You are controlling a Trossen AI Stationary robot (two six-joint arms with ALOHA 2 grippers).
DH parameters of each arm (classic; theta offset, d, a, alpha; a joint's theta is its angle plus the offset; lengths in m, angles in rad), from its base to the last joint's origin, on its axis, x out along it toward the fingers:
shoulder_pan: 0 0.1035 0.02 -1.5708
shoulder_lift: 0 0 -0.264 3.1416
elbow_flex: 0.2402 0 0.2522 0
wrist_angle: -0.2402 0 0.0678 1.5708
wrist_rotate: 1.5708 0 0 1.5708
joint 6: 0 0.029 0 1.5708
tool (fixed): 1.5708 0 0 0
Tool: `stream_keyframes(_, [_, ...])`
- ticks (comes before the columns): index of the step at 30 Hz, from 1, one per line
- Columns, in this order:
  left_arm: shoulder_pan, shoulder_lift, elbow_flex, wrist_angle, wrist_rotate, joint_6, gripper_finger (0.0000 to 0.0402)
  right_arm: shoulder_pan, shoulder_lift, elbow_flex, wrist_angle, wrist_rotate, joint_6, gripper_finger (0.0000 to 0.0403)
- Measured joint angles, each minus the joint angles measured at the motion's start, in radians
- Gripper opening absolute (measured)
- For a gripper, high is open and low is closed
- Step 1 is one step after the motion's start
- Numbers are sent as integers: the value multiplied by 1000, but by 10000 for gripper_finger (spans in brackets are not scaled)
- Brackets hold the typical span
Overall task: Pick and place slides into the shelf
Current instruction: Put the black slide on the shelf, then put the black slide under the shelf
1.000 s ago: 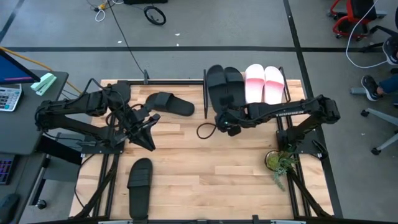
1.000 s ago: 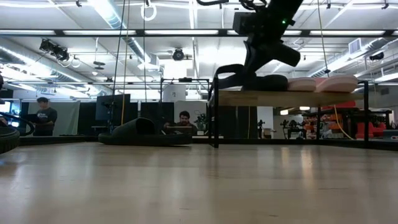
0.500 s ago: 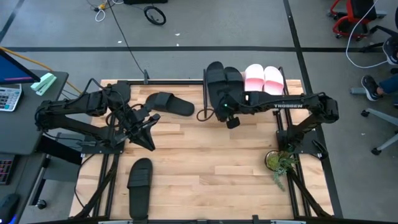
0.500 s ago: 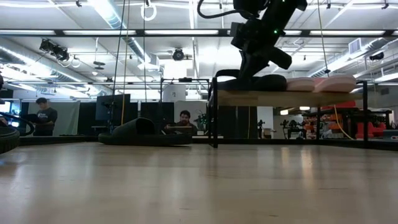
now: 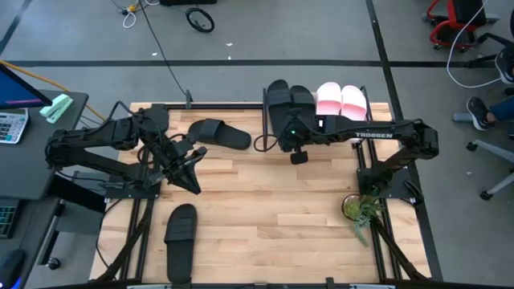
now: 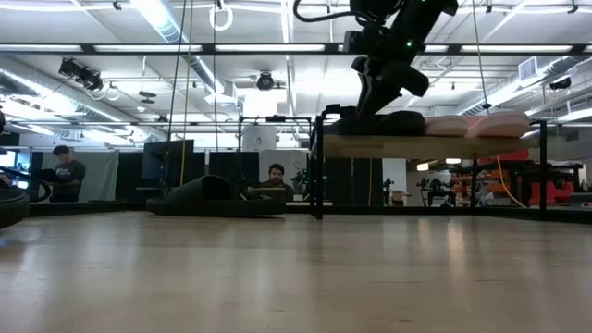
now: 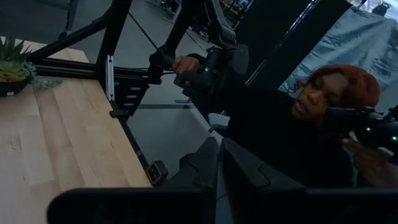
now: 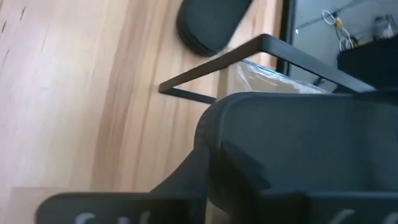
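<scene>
Near the frame's upper centre, our right gripper [image 5: 283, 138] has carried its black slide [image 5: 281, 112] onto the shelf [image 5: 377, 120]; we cannot tell whether it has released, while the left gripper [image 5: 190, 159] waits pinched shut at centre left.

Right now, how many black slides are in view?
4: two side by side on the shelf top, one on the table beside the shelf, one near the table's front edge. None appear hidden.

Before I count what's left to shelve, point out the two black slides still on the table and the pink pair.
Far black slide [image 5: 220, 134], high view, on its strap.
Near black slide [image 5: 181, 241], high view, on its footbed.
Pink pair [image 5: 343, 103], high view, between both footbeds' inner edges.
</scene>
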Motion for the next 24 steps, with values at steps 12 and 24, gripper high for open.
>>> stream_keyframes(12, [0,0,0,0,0,-8,27,43,-62,0,-4,6,133,104])
stream_keyframes(24, [0,0,0,0,0,-6,21,173,-260,0,-2,4,414,103])
